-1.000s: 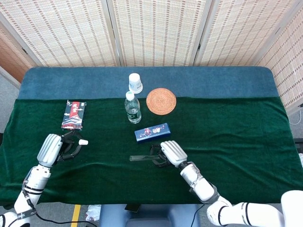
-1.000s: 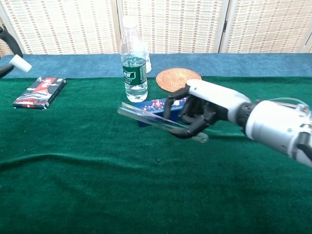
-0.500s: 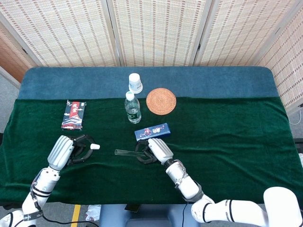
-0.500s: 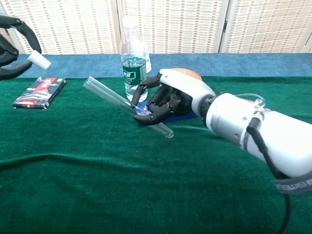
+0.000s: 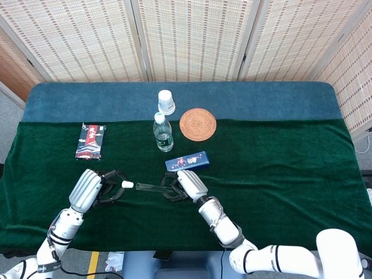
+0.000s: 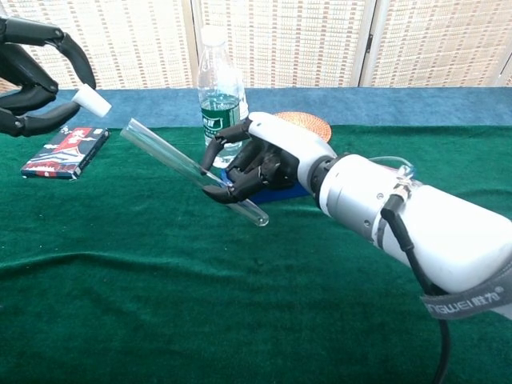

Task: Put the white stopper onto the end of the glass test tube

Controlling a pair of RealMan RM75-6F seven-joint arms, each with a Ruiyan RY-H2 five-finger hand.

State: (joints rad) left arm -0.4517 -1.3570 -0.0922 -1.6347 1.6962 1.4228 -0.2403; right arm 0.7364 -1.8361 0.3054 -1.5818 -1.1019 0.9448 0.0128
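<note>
While both items are carried clear of the table point(image 5: 279, 174), alignment for capping is judged to be the step in hand

1. White stopper point(image 6: 93, 102): pinched at fingertips of left hand point(image 5: 93, 189), remaining fingers curled apart; held up w/ one end aimed at tube mouth, just beside it but not touching
2. Glass test tube point(image 6: 188, 170): gripped near its closed lower end by right hand point(image 6: 260, 164), pinched between thumb and fingertip; tilted, open end raised toward left hand, presumably so mouth is presented for stopper. Contents: none seen, tube appears empty
3. Water bottle point(image 5: 163, 132): upright, capped, approx. part-filled w/ clear liquid
4. Paper cup point(image 5: 166, 102): behind bottle, inverted; contents n/a
5. Woven coaster point(image 5: 197, 124): nothing on it
6. Blue box point(image 5: 187, 162): closed, contents not shown, just behind right hand
7. Dark packet point(image 5: 91, 140): flat, closed, well apart at left
</note>
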